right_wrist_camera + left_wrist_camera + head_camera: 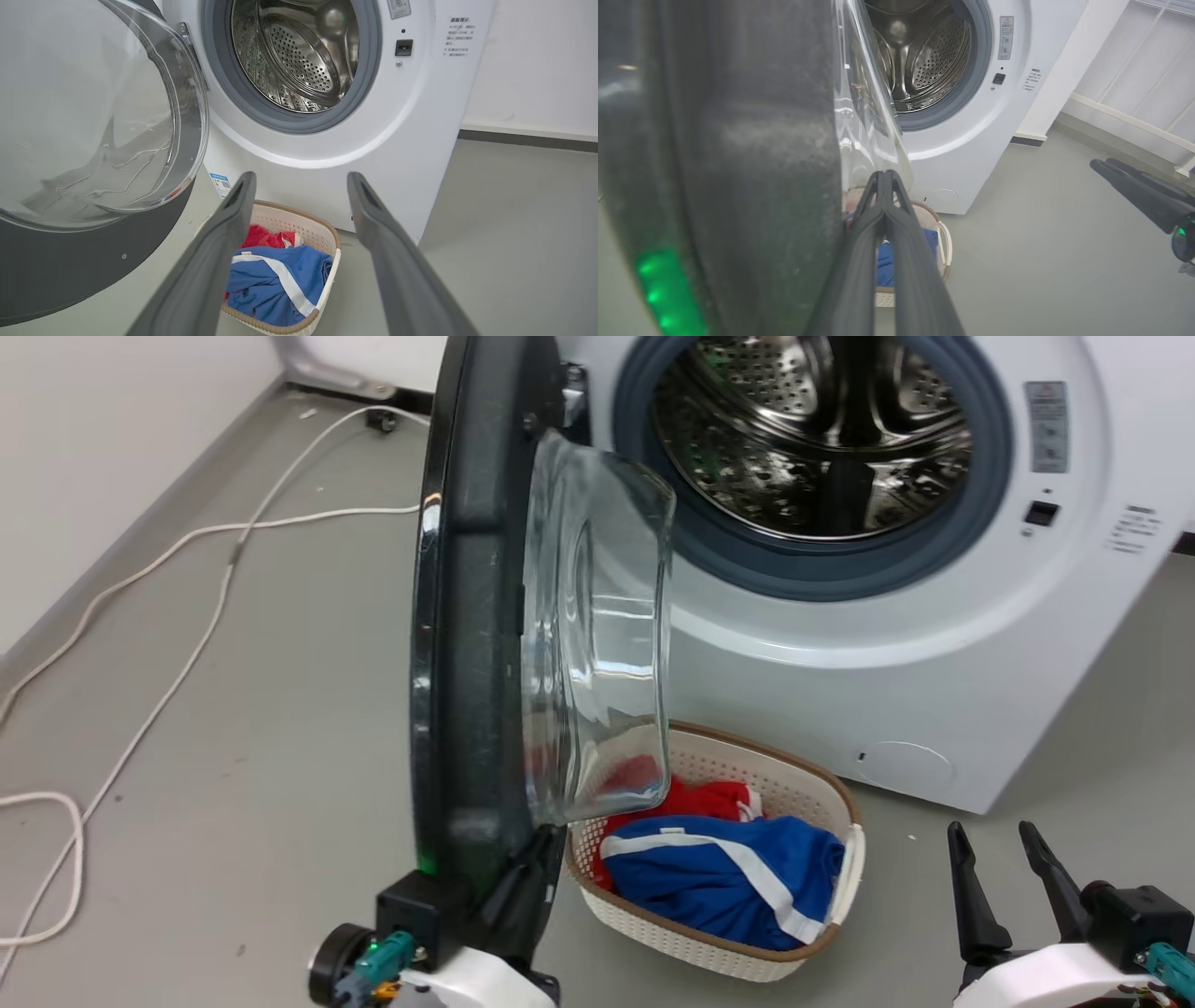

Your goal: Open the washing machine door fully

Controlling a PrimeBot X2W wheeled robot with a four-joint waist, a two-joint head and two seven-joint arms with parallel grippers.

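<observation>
The washing machine door (pixel 467 616) stands swung out from the white machine (pixel 822 700), edge-on to my head view, its clear glass bowl (pixel 597 635) bulging right. In the right wrist view the door (pixel 70 270) hangs at the left, beside the bare steel drum (pixel 299 51). My left gripper (pixel 546 835) is shut with nothing between its fingers, lying against the inner face of the door's lower rim (pixel 738 163); its fingertips (pixel 885 176) reach the bottom of the glass. My right gripper (pixel 991 835) is open at the lower right, away from the door, facing the machine (pixel 301 182).
A white woven basket (pixel 653 933) with red and blue clothes (pixel 728 877) sits on the floor right below the door opening. A white cable (pixel 187 644) trails over the grey floor at the left, near a wall. The right gripper's fingers (pixel 1134 186) show in the left wrist view.
</observation>
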